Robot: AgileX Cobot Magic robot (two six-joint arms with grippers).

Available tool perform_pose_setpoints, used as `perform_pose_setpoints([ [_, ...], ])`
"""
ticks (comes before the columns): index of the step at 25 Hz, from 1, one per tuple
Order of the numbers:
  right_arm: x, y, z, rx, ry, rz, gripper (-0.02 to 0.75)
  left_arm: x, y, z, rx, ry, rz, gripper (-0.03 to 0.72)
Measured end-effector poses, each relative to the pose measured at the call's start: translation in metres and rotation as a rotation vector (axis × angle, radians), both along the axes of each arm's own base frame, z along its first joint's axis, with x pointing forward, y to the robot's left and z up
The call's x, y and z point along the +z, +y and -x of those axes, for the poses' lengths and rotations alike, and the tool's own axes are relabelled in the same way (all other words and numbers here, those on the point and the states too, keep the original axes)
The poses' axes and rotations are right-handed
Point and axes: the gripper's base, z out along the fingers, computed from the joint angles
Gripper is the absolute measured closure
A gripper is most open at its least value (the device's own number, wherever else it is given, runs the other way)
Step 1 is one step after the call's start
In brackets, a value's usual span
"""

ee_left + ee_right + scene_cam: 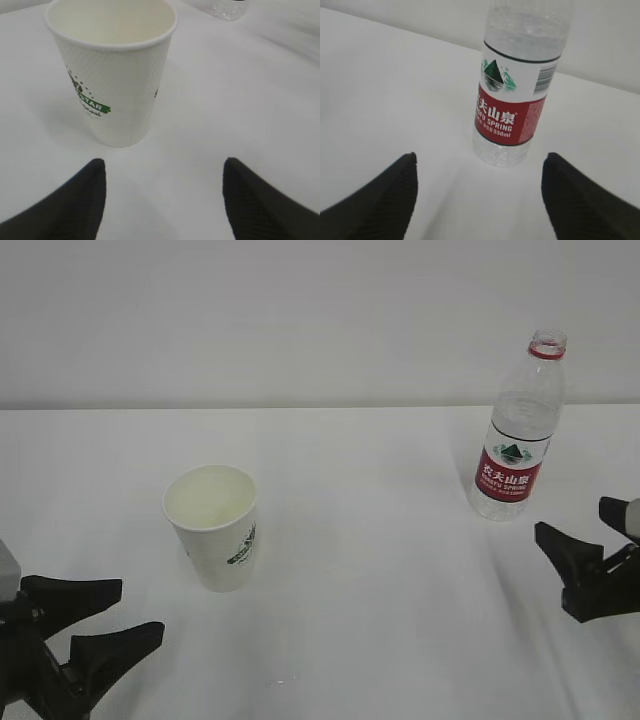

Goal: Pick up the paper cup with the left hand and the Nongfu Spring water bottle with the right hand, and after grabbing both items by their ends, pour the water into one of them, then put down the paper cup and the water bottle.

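Paper cup (212, 527) — upright, axis vertical, ahead of left hand (95, 620), jaws apart, empty. Nongfu Spring water bottle (518, 430) — upright, beyond right hand (590, 540), jaws apart.

A smooth white tabletop (380, 570) fills the lower part of the exterior view and meets a plain, pale grey-white wall (300, 310) along a straight horizontal edge. The light is soft and even, leaving only faint grey shadows on the table surface. Both wrist views show the same bare white surface, with a strip of the pale wall at the top of the right wrist view.
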Motion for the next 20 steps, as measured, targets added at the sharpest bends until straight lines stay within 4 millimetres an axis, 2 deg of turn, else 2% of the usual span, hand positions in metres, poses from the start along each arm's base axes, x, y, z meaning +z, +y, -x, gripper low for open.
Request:
perform_pose_setpoints([
  [6,0.0,0.001,-0.021,0.008,-0.027,-0.017,0.118,0.0,0.0,0.0,0.0,-0.002,0.002,0.157],
  [20,-0.014,0.002,-0.076,0.008,-0.057,-0.025,0.114,0.0,0.0,0.0,0.0,-0.003,0.003,0.158],
])
